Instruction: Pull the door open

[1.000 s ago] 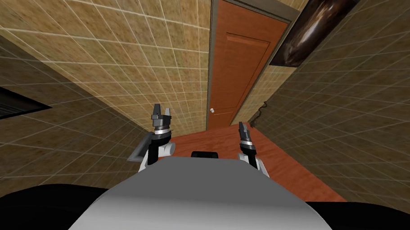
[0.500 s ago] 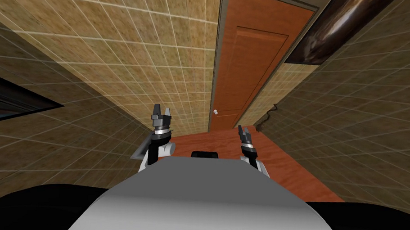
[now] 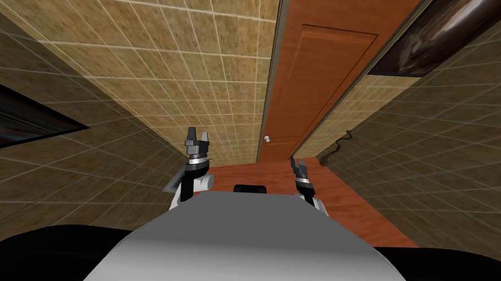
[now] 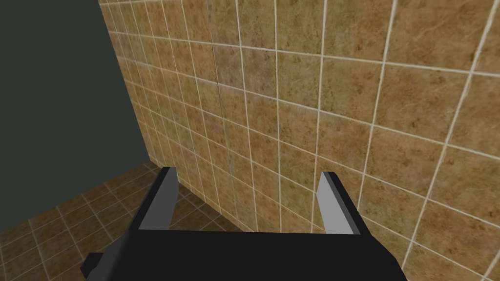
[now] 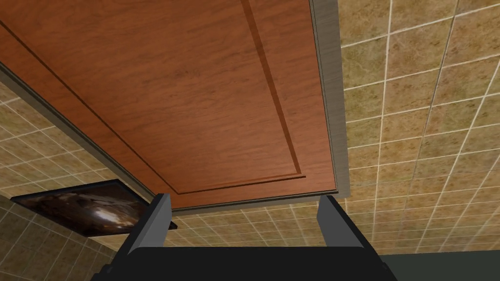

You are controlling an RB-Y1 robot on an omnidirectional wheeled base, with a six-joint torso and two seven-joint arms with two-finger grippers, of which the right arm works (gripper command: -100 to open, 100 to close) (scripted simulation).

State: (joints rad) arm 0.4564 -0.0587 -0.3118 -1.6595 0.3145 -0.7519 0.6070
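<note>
Tiled walls (image 3: 211, 67) frame the shut door (image 3: 322, 76); my right gripper (image 3: 297, 163) and left gripper (image 3: 197, 133) hang wide, ready for the edge-mounted knob (image 3: 267, 139), well apart.

Tan tiled walls (image 3: 194, 57) with pale grout lines close in a narrow passage. A reddish wooden floor (image 3: 353, 200) runs between them. High on the door's wall, right of the door, hangs a dark-framed picture (image 3: 445, 28) showing a glossy brown swirl. On the left-hand wall sits a dark framed panel (image 3: 5, 117). A thin black jagged line (image 3: 337, 147) runs low along the right-hand wall, near the floor.
</note>
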